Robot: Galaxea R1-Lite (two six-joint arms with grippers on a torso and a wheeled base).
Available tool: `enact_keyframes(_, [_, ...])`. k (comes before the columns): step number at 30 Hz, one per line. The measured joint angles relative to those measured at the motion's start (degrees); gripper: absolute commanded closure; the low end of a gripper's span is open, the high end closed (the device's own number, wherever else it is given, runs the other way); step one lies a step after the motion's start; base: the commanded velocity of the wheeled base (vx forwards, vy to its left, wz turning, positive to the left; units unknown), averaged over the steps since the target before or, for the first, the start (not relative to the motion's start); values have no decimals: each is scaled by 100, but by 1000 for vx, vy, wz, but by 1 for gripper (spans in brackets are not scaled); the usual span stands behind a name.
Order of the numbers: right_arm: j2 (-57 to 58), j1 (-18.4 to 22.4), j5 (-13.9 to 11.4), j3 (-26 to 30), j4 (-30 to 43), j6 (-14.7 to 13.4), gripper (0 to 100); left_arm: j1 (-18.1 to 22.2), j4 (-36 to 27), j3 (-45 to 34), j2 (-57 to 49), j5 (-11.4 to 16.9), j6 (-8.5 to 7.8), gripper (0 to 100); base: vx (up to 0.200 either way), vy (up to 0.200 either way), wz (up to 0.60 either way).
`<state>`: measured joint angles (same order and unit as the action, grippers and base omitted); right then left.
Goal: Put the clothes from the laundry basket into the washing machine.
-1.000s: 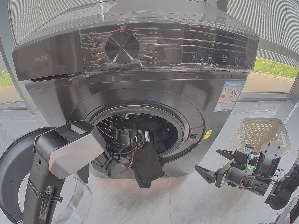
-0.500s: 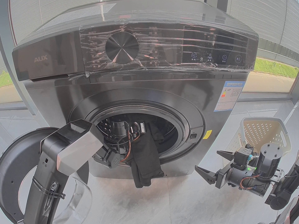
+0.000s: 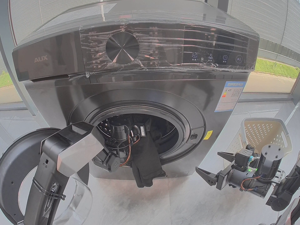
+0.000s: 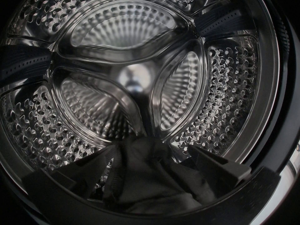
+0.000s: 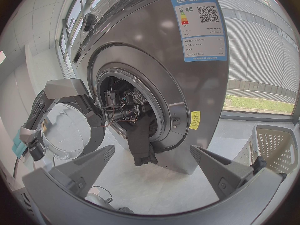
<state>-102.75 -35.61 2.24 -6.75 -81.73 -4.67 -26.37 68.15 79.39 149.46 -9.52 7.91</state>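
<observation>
1. Garment (image 3: 146, 161): dark cloth draped over the lower lip of the round opening of the washing machine (image 3: 156, 88). One end hangs down outside the front panel toward the floor; the other end lies bunched inside the drum (image 4: 131, 78).
2. Left gripper (image 4: 150, 149): inside the drum, directly over the inner end of the garment. Its fingers (image 4: 218, 167) are spread wide; cloth sits in the gap between them but is not clamped.
3. Right gripper (image 3: 210, 162): held above the floor to the right of the opening, just in front of the laundry basket (image 3: 265, 132). Jaws stand wide apart with nothing between them.
4. Laundry basket: pale, perforated walls; stands on the floor near the machine's right front corner.
5. Door (image 3: 18, 160): swung open to the left of the opening, behind the left arm.
</observation>
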Motion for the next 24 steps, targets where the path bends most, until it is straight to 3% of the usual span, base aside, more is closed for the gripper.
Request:
enact_keyframes(8, [-5,-6,-4,6,0,0,0,-85,-300,-944,-433,127,34,0,0,0,0])
enact_keyframes(11, [-22,-30,-4,6,0,-1,0,-205,-708,-1519,-767,618,49,0,0,0,0])
enact_keyframes(14, [-37,-50,-4,6,0,-6,0,-301,-867,-1759,-946,835,57,0,0,0,0])
enact_keyframes(24, [-111,-80,-4,9,-11,-22,0,-461,-996,-1809,-916,866,62,0,0,0,0])
